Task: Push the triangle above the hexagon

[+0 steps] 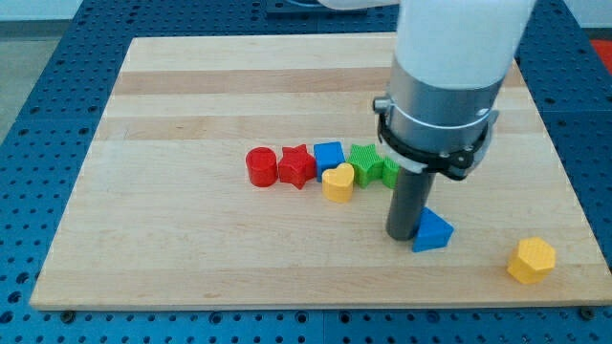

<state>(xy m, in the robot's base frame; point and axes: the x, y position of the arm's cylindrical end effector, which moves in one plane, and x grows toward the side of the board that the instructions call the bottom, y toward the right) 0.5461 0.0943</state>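
Observation:
The blue triangle [434, 230] lies on the wooden board [191, 239] at the lower right of centre. The yellow hexagon [531, 260] lies further to the view's right and a little lower, near the board's bottom edge. My tip [402, 233] stands right against the triangle's left side, touching it or nearly so. The rod rises into the white and grey arm, which hides part of the board behind it.
A row of blocks lies at mid-board: a red cylinder [260, 166], a red star [296, 166], a blue cube [328, 155], a yellow heart [337, 182], and green blocks [366, 162] partly hidden by the arm.

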